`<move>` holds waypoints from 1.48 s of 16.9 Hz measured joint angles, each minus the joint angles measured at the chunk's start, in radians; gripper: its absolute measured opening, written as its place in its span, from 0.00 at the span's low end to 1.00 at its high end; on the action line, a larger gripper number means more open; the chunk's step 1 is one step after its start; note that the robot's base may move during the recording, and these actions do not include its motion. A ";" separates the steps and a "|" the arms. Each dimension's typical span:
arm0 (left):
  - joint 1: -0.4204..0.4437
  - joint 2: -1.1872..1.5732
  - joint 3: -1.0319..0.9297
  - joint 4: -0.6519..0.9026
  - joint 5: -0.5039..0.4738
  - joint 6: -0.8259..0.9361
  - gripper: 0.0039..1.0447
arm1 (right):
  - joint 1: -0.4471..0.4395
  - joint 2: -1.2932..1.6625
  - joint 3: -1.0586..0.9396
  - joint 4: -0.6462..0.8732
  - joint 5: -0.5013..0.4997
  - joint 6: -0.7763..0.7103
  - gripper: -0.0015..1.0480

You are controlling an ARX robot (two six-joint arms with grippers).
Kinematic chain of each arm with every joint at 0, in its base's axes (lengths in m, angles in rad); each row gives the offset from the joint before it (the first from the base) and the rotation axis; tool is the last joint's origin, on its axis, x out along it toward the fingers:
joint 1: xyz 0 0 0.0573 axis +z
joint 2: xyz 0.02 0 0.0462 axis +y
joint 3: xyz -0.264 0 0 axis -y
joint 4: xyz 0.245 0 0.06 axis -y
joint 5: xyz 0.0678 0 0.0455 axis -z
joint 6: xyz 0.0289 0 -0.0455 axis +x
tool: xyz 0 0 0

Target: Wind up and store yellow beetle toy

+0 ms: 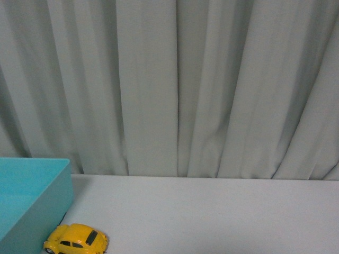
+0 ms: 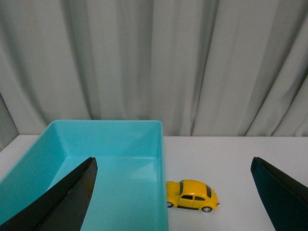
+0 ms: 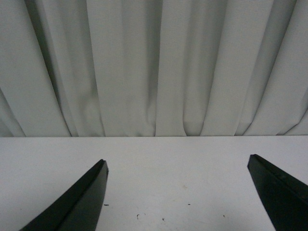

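Task item: the yellow beetle toy (image 1: 77, 238) stands upright on its wheels on the white table (image 1: 212, 211), outside the bin and not stored.
Position: the toy sits just beside the outer wall of the teal bin (image 1: 32, 196), nose toward that wall. Contact between nose and wall cannot be confirmed from the left wrist view.
Bin: open-topped, and no contents show in the part in view.
Left gripper (image 2: 172, 160): spread wide and holding nothing. Its dark fingers (image 2: 67, 202) frame the bin on one side and bare table on the other, with the toy (image 2: 192, 195) between them.
Right gripper (image 3: 176, 159): also wide apart and empty, over bare table and well apart from the toy.
Backdrop: a grey curtain (image 1: 175, 84) hangs behind the table.
Step in hand (judged): the left arm's approach and first grasp of the toy, being the nearer arm.
Recommended method: descend centred over the roof and close across the two flanks, not nose to tail, since the bin wall crowds the nose.
Grip note: the shell is glossy and rounded, so seat the pads low on the doors and keep the wheels free.
Winding (judged): no key is visible. If the toy is a pull-back type, press the wheels to the table and draw it rearward, away from the bin.
Risk: a finger catching the bin rim, or the toy rolling off under a skewed squeeze.
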 joint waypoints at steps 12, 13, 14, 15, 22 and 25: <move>0.000 0.009 0.010 -0.042 -0.005 -0.014 0.94 | 0.000 0.000 0.000 0.000 0.000 0.000 0.94; 0.021 0.136 0.093 -0.225 -0.021 -0.130 0.94 | 0.000 0.000 0.000 0.000 0.000 0.000 0.94; 0.180 0.454 0.215 -0.156 0.062 -0.338 0.94 | 0.000 0.000 0.000 0.000 0.000 0.000 0.94; 0.230 0.558 0.261 -0.075 0.108 -0.359 0.94 | 0.000 0.000 0.000 -0.001 0.000 0.000 0.94; 0.169 1.203 0.658 0.168 0.152 -0.095 0.94 | 0.000 0.000 0.000 0.000 0.000 0.000 0.94; 0.037 1.421 0.842 0.093 0.146 0.213 0.94 | 0.000 0.000 0.000 0.000 0.000 0.000 0.94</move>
